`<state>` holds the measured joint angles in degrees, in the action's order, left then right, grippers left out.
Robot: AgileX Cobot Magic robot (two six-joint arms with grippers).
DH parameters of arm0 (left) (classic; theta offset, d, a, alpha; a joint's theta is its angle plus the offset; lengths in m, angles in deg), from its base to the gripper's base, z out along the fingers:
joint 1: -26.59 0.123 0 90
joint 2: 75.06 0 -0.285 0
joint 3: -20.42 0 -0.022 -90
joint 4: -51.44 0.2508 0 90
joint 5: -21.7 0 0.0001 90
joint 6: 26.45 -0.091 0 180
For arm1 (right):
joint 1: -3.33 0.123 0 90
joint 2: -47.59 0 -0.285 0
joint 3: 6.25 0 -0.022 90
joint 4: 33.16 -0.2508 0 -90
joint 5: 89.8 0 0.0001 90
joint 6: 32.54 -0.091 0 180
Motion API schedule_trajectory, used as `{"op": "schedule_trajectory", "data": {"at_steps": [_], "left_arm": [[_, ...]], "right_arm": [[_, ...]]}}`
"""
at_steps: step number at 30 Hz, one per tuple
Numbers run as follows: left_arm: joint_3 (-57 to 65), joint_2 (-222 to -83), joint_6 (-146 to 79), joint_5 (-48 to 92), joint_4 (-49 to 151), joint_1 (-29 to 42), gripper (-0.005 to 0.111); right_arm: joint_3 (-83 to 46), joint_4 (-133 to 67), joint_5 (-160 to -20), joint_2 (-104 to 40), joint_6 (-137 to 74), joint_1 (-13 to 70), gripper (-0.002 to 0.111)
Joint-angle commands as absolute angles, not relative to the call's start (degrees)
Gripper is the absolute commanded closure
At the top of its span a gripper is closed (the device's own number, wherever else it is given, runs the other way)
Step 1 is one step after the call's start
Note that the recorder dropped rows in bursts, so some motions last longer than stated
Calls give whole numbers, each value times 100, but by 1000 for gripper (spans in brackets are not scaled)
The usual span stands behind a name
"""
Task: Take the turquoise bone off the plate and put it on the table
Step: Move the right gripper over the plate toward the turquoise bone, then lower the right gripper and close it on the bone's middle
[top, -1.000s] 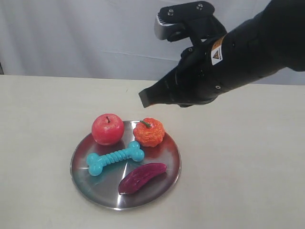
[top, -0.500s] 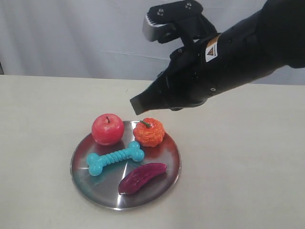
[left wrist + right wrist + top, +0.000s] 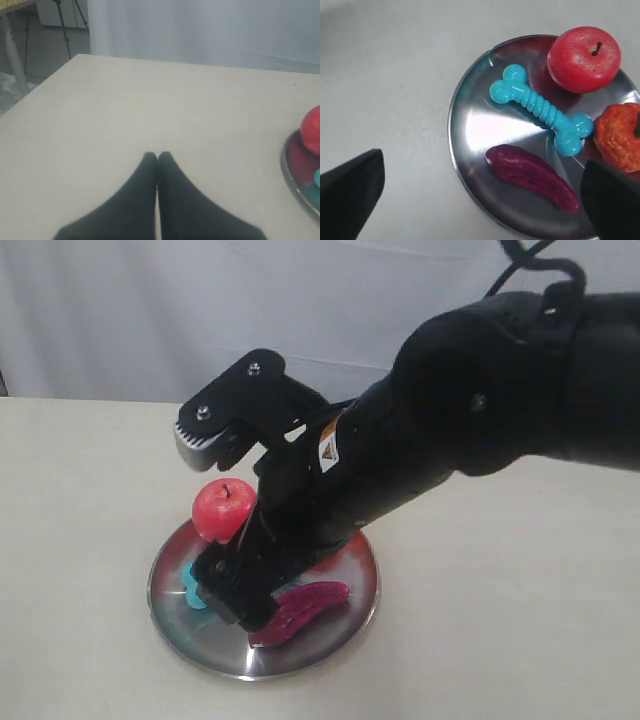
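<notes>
The turquoise bone lies on the steel plate between a red apple and a dark purple vegetable. My right gripper hangs open well above the plate, its two fingers wide apart on either side of the purple vegetable, with the bone beyond them. In the exterior view that gripper covers most of the bone, leaving one knobbed end showing on the plate. My left gripper is shut on nothing above the bare table.
An orange pumpkin toy sits on the plate beside the apple; the right arm hides it in the exterior view. The purple vegetable lies near the plate's front rim. Pale table surrounds the plate.
The right arm has swung down and to the left, from above the table behind the plate to well above the plate, now covering the pumpkin and most of the bone.
</notes>
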<state>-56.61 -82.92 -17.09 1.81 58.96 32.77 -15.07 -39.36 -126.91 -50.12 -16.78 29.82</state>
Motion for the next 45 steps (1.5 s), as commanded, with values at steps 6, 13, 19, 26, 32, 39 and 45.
{"op": "schedule_trajectory", "data": {"at_steps": [6,13,19,26,32,39,45], "left_arm": [[-5680,-8285,-1705,198,5897,3238,107],[-5680,-8285,-1705,198,5897,3238,107],[-5680,-8285,-1705,198,5897,3238,107],[-5680,-8285,-1705,198,5897,3238,107],[-5680,-8285,-1705,198,5897,3238,107],[-5680,-8285,-1705,198,5897,3238,107],[-5680,-8285,-1705,198,5897,3238,107]], "right_arm": [[-1474,-3732,-11977,-5667,-1300,3022,8],[-1180,-3520,-11765,-6356,-1300,3022,8],[-425,-3491,-12095,-7033,-1300,3022,8],[145,-3268,-12679,-7648,-1300,2872,8],[181,-3268,-12552,-7871,-1311,2575,8],[181,-3268,-12417,-8025,-1008,2427,8],[181,-3316,-12096,-8037,-845,2427,8]]}}
